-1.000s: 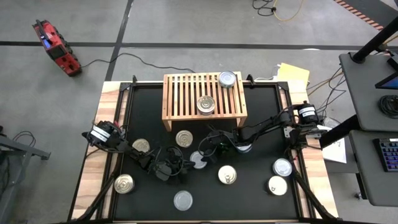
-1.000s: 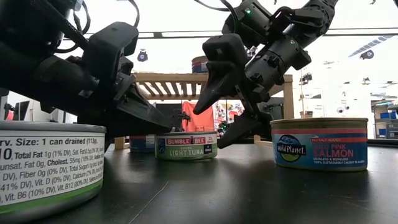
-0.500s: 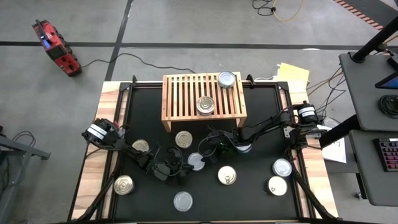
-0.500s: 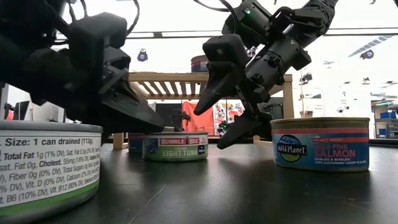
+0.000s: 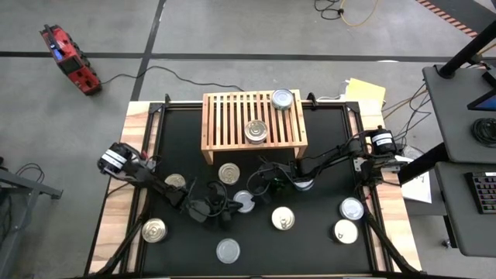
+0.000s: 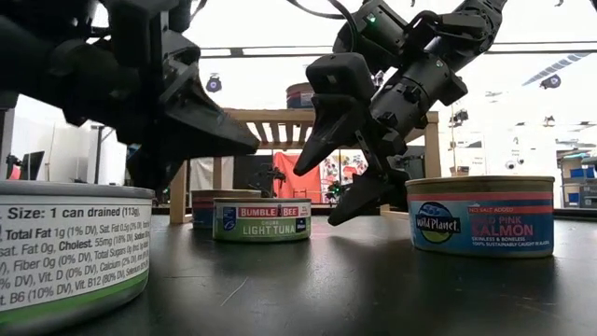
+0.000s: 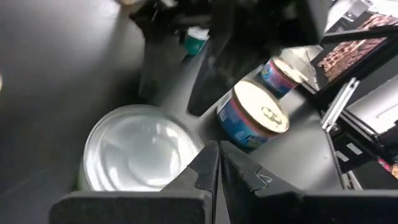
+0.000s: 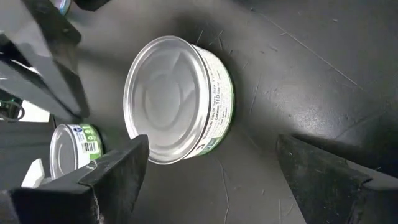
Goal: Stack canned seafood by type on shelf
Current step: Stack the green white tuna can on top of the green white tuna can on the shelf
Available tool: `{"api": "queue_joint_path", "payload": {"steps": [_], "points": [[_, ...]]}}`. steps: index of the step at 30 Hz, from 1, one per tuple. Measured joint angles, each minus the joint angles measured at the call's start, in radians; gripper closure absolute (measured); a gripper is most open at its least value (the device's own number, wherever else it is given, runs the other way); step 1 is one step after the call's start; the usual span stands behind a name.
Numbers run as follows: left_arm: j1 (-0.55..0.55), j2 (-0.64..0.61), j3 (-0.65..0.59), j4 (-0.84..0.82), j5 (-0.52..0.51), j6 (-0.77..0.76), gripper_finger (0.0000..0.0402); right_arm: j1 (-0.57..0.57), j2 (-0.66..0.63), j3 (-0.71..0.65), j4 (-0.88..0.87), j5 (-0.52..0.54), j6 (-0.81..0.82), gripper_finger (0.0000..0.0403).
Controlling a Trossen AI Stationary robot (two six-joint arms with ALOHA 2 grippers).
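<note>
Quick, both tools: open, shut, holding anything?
Left tool: shut, holding nothing.
Right tool: open, empty, a silver-lidded can ahead of its fingers.

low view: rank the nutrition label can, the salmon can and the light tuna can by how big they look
1. nutrition label can
2. salmon can
3. light tuna can
This order follows nearness to the camera; true sizes may be alike.

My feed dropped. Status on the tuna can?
Left gripper shut, beside light tuna can. Right gripper open above it. Two cans on shelf. Nothing blocking.
</note>
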Motion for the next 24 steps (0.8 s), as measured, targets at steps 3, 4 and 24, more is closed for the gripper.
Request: {"api": "queue_joint_path", "payload": {"steps": [3,4,24], "points": [[0.008,-0.033,0.000,-0.037,0.005,0.021,0.0402,0.000,0.000,0.000,-0.001,-0.015,0.000,0.0060],[0.011,-0.044,0.000,-0.061,0.007,0.024,0.0402,0.000,0.000,0.000,-0.001,-0.015,0.000,0.0060],[0.049,-0.131,0.242,-0.865,0.145,0.376,0.0402,-0.010,0.000,0.000,-0.002,-0.023,-0.005,0.0060]]}}
